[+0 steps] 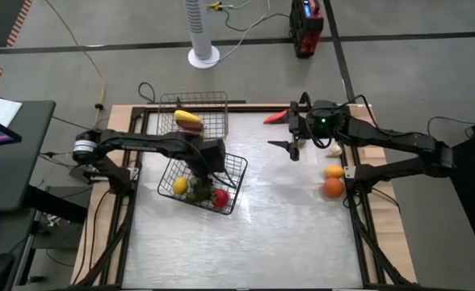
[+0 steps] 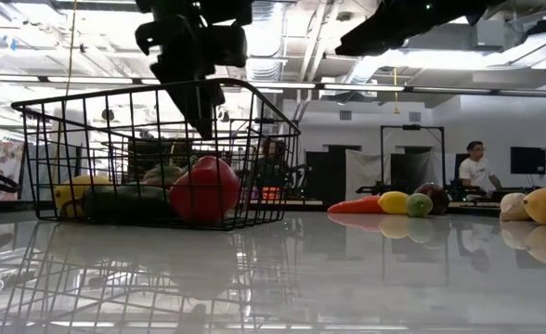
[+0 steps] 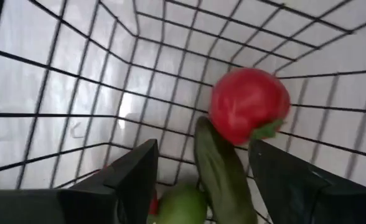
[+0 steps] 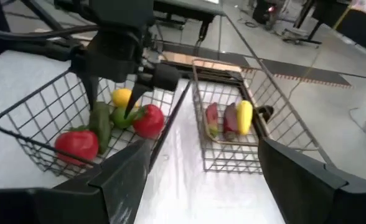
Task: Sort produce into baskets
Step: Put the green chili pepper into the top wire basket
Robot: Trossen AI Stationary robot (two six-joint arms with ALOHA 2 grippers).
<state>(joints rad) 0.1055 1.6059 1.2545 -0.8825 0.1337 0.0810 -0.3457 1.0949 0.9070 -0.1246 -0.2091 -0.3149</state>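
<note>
My left gripper [image 1: 199, 171] hangs open over the dark wire basket [image 1: 236, 166], its fingers reaching down inside. Between them in the left wrist view lie a dark green cucumber [image 3: 223, 171], a green round fruit [image 3: 182, 205] and a red tomato [image 3: 248, 112], all on the basket floor. A yellow fruit [image 1: 179, 185] lies there too. The silvery basket [image 1: 215, 101] behind it holds a yellow piece [image 1: 187, 117] and a red one [image 1: 191, 127]. My right gripper [image 1: 292, 149] is open and empty above the table, near loose produce.
Loose produce lies at the table's right: a red pepper [image 1: 276, 117], a pale piece [image 1: 333, 149], a yellow fruit [image 1: 333, 170] and an orange [image 1: 333, 188]. Bare tabletop [image 1: 286, 234] stretches toward the near edge. A person [image 2: 477, 169] stands in the room beyond.
</note>
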